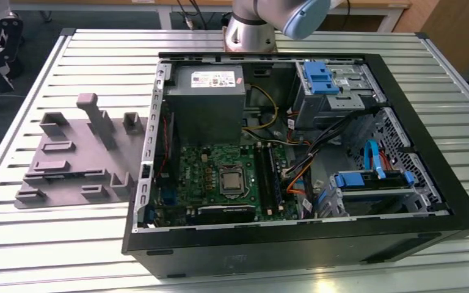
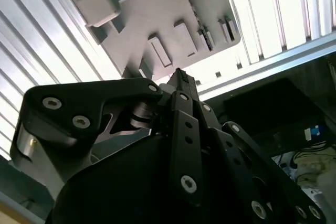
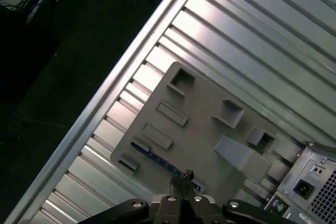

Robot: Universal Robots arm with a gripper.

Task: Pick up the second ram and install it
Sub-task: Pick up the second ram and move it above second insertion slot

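The second ram (image 3: 155, 155) is a thin bluish strip standing on edge in the grey fixture plate (image 3: 202, 129), between two small blocks at the plate's edge. In both wrist views my gripper (image 3: 184, 174) hangs well above this plate, its two narrow black fingertips pressed together with nothing between them. From the first wrist view the tips line up over the ram's length. The second wrist view has the gripper (image 2: 181, 75) in front of the fixture plate (image 2: 152, 9). The black memory slots (image 1: 265, 177) lie on the motherboard (image 1: 218, 177) inside the open case.
The open computer case (image 1: 300, 244) takes up the middle of the slatted metal table (image 1: 96, 55). The fixture plate (image 1: 71, 165) sits at the exterior view's left with tall posts (image 1: 96, 116). Cables, drive bays (image 1: 332, 85) and a power supply (image 1: 206, 97) crowd the case.
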